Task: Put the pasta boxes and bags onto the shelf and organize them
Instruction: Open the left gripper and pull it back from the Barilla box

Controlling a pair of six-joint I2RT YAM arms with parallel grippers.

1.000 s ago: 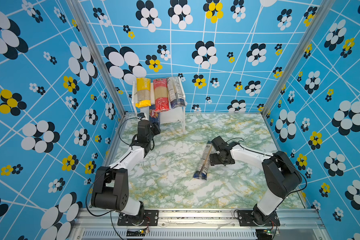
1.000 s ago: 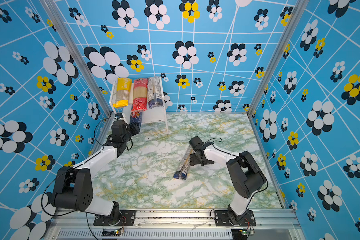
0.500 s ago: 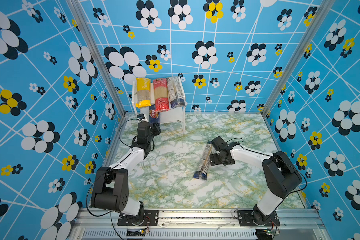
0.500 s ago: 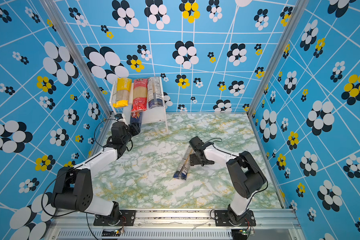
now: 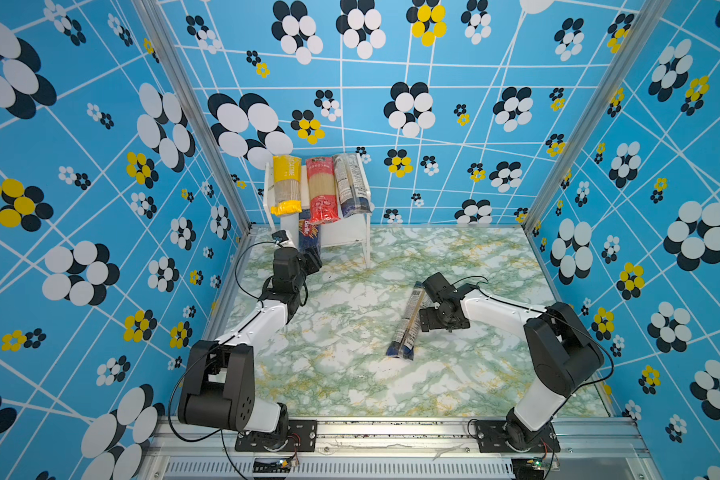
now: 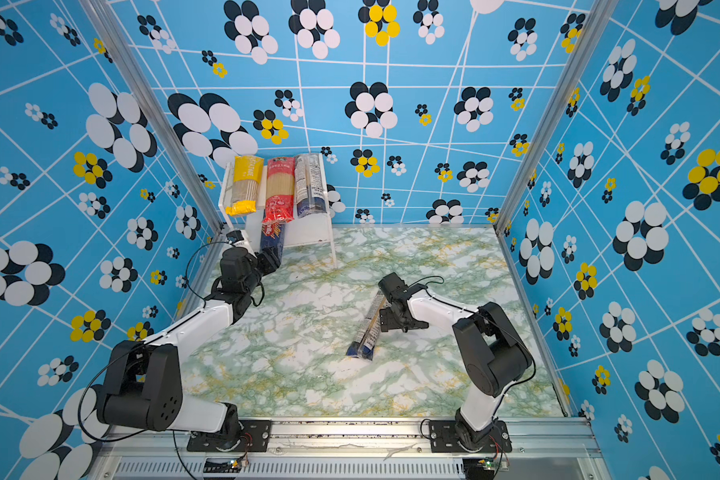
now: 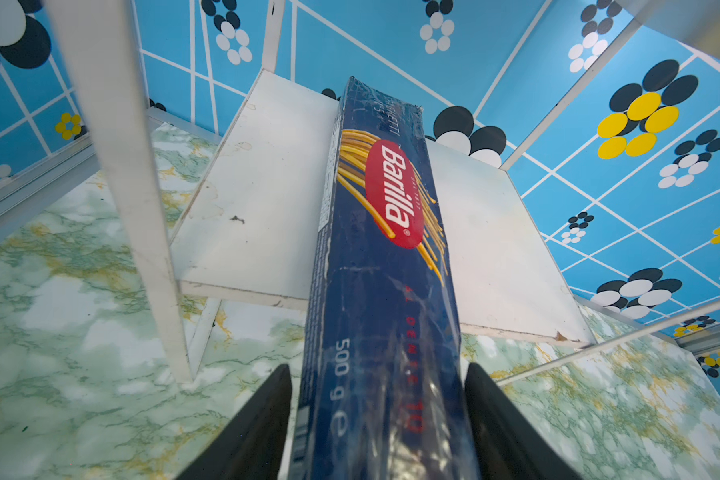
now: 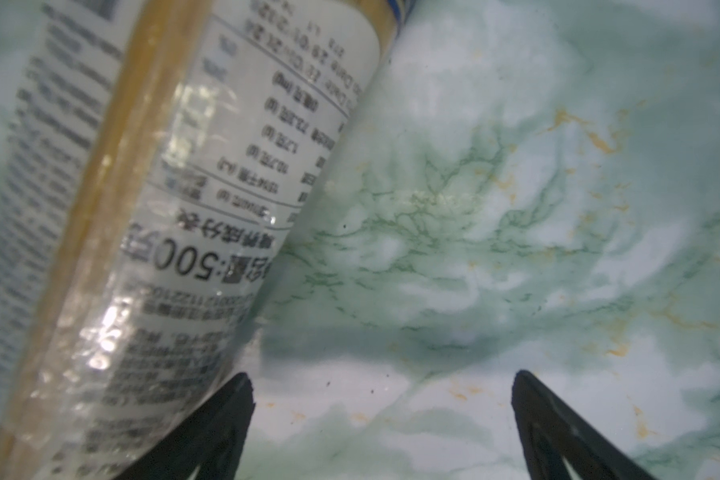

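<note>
Now left gripper newly parted off Barilla box; right gripper wide, unchanged.

1. In both top views the Barilla box shows only its middle. Its far end lies under the top board of the shelf, and its near end sits behind the left end effector.
2. In the left wrist view the box's near end and both fingers run off the picture's edge.
3. In the right wrist view the slim clear bag is blurred, most of its print is unreadable, and it runs off the picture's edges.
4. In a top view the fingertips of the right end effector are hidden by its own body, so whether they touch the bag cannot be told.
5. The print on the yellow bag, the red bag and the text-covered bag on top of the shelf is too small to read.
</note>
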